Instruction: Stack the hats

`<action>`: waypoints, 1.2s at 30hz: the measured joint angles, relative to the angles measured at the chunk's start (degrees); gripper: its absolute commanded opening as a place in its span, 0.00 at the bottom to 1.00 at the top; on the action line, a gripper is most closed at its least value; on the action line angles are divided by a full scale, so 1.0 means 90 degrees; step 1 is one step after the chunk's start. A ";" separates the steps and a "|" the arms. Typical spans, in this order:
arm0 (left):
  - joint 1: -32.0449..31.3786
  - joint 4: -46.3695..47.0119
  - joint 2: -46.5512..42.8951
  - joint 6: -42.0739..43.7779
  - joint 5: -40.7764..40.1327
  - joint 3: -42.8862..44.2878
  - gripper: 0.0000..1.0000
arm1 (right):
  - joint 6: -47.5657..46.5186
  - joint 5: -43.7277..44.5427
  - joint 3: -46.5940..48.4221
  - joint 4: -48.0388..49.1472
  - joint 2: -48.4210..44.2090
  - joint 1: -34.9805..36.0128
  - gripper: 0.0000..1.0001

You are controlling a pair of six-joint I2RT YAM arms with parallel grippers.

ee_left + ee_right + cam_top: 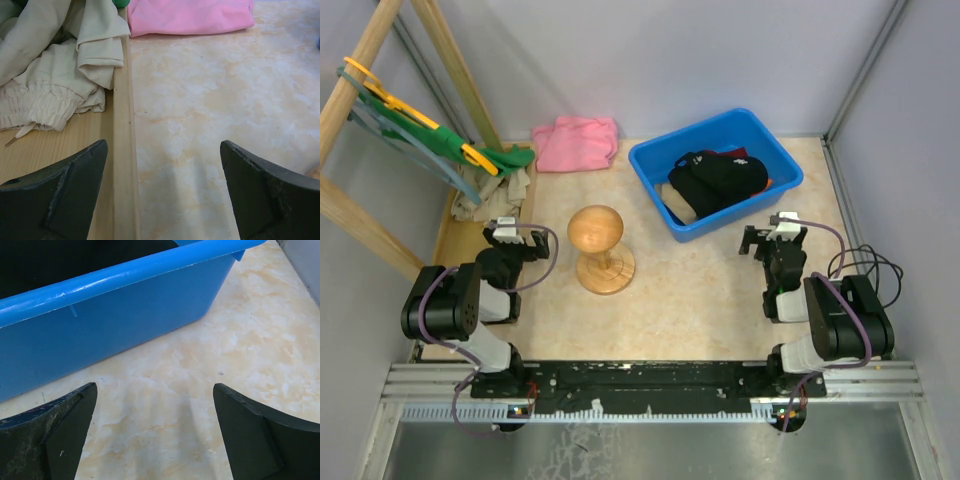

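A blue bin [650,165] at the back right holds the hats. A black baseball cap [720,178] lies on top. A dark red hat [733,155] peeks out behind it, a sliver of orange [768,183] shows at its right, and a tan cap [683,209] shows under its front. A wooden hat stand [597,236] rises at the table's middle. My left gripper [504,232] is open and empty, left of the stand. My right gripper [775,228] is open and empty, just in front of the bin, whose wall crosses the upper left of the right wrist view [115,325].
A pink folded cloth [577,142] lies at the back, also in the left wrist view [190,15]. A green garment on a yellow hanger [470,152] hangs on a wooden rack [360,215] at the left. Beige cloth [55,75] lies on the rack's base board.
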 measured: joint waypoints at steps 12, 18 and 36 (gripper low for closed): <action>-0.0022 -0.0100 0.0000 0.0002 -0.0007 0.0019 0.99 | 0.0000 0.0000 0.0000 -0.0012 0.0000 0.0000 0.99; -0.0075 -0.0571 -0.0369 0.0007 -0.0109 0.0070 0.99 | -0.0148 0.0219 0.0027 -0.0593 -0.0347 0.0228 0.99; -0.0236 -0.6324 -0.3257 -0.1319 0.0102 0.2312 0.99 | -0.0576 0.0228 0.2382 -0.5848 -0.3196 0.2778 0.93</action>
